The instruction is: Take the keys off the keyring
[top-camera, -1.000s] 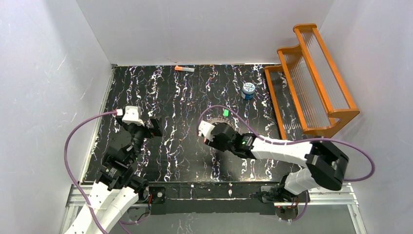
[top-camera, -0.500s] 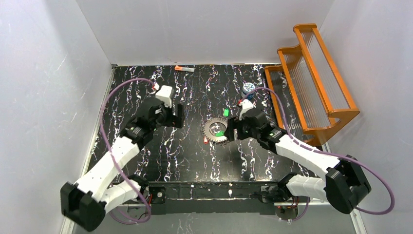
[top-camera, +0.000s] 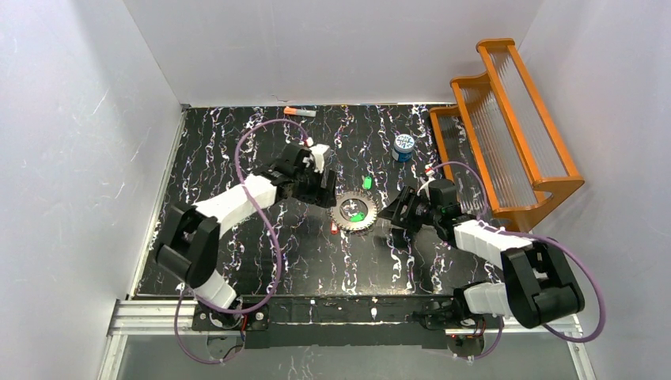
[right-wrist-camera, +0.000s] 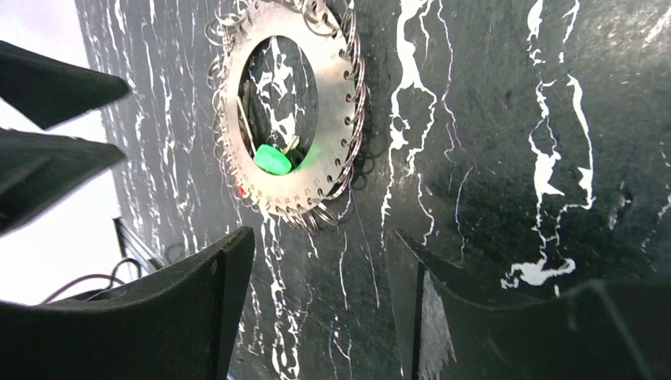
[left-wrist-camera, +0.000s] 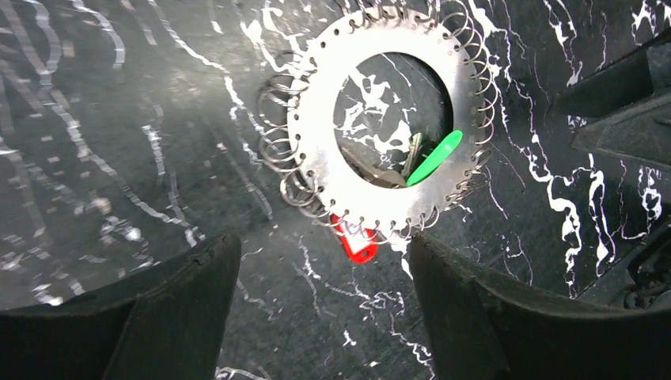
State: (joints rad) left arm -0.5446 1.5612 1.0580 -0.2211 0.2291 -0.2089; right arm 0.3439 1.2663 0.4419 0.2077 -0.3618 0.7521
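Left gripper [top-camera: 324,190] and right gripper [top-camera: 389,215], both open and empty, flank the keyring [top-camera: 354,212] lying flat on the table [top-camera: 214,142]. Left wrist camera shows a red key [left-wrist-camera: 354,241] at its rim; only overhead shows a loose green key [top-camera: 366,183] apart.

red key [left-wrist-camera: 356,243] partly under the keyring [left-wrist-camera: 312,134], blade out of sight

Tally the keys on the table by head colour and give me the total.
Green: 2, the loose green key and the green key inside the keyring.
Red: 1, the red key at the keyring's outer edge.
Total: 3 keys.
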